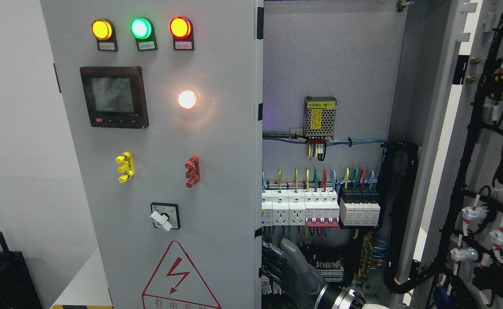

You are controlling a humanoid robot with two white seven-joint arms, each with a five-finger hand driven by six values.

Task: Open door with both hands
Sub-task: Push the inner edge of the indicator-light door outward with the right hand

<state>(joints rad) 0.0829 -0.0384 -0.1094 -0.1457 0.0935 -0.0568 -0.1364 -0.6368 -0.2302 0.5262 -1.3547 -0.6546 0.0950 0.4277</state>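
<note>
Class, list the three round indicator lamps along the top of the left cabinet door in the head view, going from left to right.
Yellow lamp → green lamp → red lamp.

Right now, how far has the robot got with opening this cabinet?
Partly done. The right door is already swung wide, showing the breakers and wiring inside. In hand: the right hand sits at the left door's inner edge, fingers apparently behind it. Left to do: that door with the indicator lights still faces front, barely opened.
</note>
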